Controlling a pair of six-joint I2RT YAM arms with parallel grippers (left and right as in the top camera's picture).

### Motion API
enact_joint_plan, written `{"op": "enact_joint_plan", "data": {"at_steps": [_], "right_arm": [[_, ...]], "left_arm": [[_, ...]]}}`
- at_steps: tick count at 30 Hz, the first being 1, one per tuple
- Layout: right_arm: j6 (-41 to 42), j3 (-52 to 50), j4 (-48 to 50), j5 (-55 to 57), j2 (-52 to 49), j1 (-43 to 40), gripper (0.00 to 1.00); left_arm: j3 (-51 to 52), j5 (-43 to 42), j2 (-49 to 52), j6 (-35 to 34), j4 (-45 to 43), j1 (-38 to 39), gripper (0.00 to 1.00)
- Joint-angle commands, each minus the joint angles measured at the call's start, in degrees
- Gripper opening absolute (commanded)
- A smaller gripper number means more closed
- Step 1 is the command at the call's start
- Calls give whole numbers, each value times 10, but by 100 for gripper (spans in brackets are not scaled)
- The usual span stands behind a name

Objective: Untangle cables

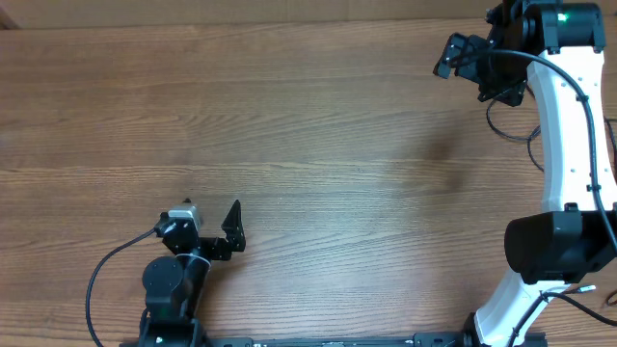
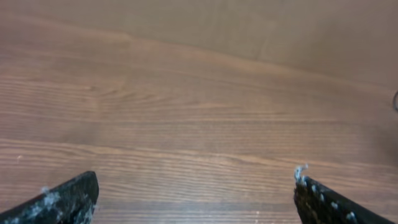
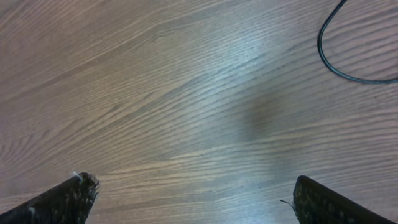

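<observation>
Only part of the cables shows. A thin black cable loop (image 3: 319, 45) lies on the wood table at the top right of the right wrist view. In the overhead view a thin black curve (image 1: 506, 135) lies beside the right arm; the rest is hidden by the arm. My right gripper (image 1: 445, 56) is at the far right of the table, open and empty (image 3: 193, 186), a little left of the loop. My left gripper (image 1: 236, 231) is near the front left, open and empty (image 2: 196, 186), far from the loop.
The white right arm (image 1: 564, 145) stretches along the table's right side, with its own thicker black wires on it. The left arm's base (image 1: 172, 284) and its wire sit at the front left. The wood table (image 1: 308, 145) fills all views.
</observation>
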State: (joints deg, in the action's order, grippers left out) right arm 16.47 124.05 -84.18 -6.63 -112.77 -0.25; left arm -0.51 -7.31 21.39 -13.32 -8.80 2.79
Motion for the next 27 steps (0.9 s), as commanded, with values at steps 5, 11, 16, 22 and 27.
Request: {"op": "enact_joint_plan", "data": {"at_steps": [5, 11, 16, 22, 27], "right_arm": [[0, 0, 0, 1, 5, 0, 100], [0, 0, 0, 1, 5, 0, 100], [0, 0, 0, 1, 5, 0, 100], [0, 0, 0, 1, 5, 0, 100], [0, 0, 0, 1, 5, 0, 100]], "left_arm": [[2, -3, -125, 7, 127, -32, 100], [2, -18, -188, 11, 127, -40, 99], [2, -32, -212, 36, 124, -42, 99], [2, -32, -212, 102, 124, -49, 100], [2, -25, -212, 121, 126, -49, 100]]}}
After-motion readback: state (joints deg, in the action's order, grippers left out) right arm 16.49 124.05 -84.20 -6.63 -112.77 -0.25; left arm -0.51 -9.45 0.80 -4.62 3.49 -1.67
